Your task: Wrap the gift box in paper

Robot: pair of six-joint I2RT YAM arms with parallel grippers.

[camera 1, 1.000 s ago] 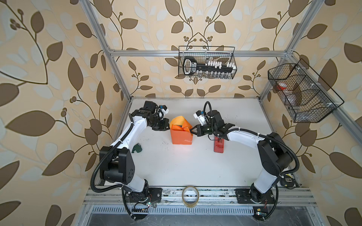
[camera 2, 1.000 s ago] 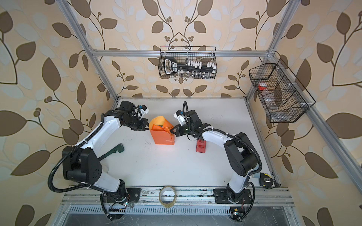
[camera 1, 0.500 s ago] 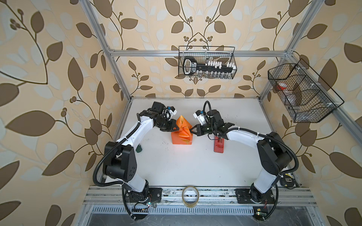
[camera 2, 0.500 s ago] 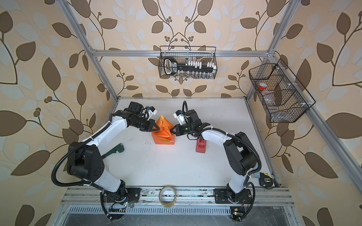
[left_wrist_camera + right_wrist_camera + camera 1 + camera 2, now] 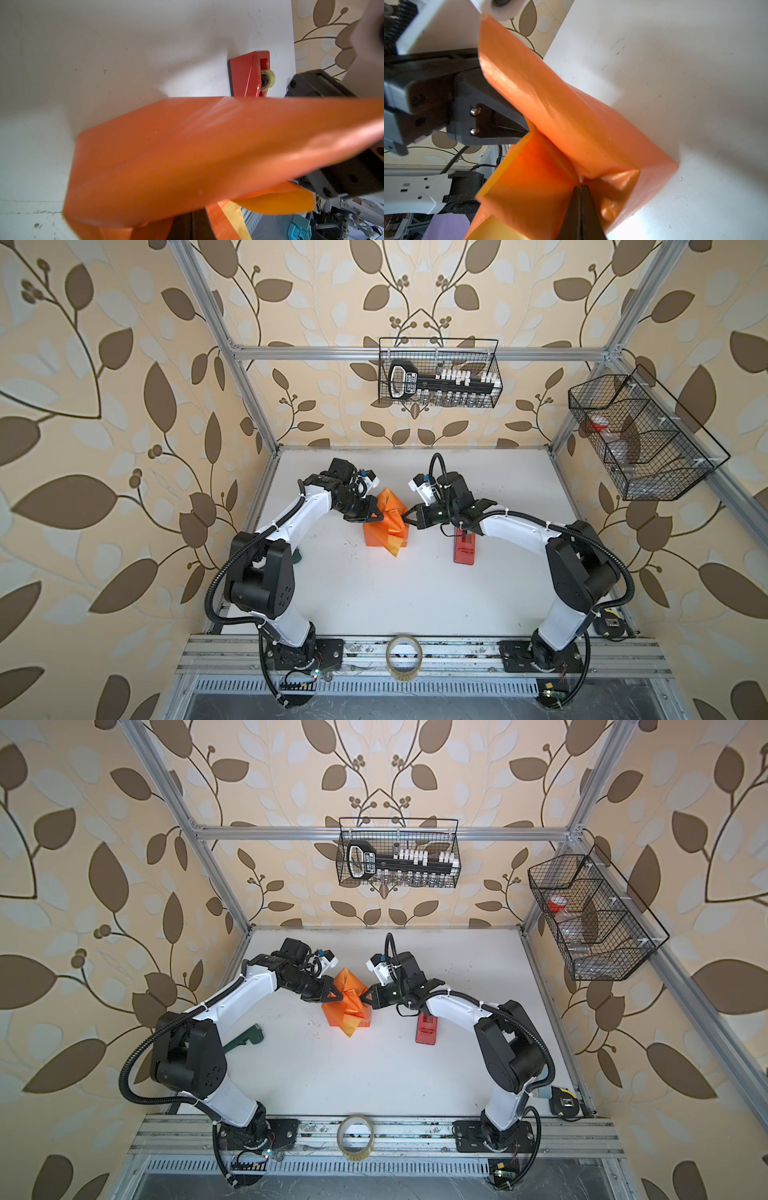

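The paper (image 5: 384,531) (image 5: 347,1011), bright orange, is folded round a box-shaped bundle at the middle of the white table. One flap stands up at its far side. The gift box itself is hidden inside. My left gripper (image 5: 377,514) (image 5: 337,994) is shut, its tips against the bundle's left side under the raised flap. In the left wrist view the paper (image 5: 187,155) covers the tips of my left gripper (image 5: 192,226). My right gripper (image 5: 406,517) (image 5: 580,188) is shut, its tips pressed into a crease of the paper (image 5: 571,124) on the right side.
A red tape dispenser (image 5: 464,549) (image 5: 249,74) lies just right of the bundle, under my right arm. A clear tape roll (image 5: 404,655) sits on the front rail. A dark green tool (image 5: 245,1038) lies by the left arm. Wire baskets (image 5: 438,373) (image 5: 640,435) hang on the walls.
My left gripper has swung right from beside the bundle until it touches it, and a flap has been folded down over the front and creased. My right gripper has stayed in place.
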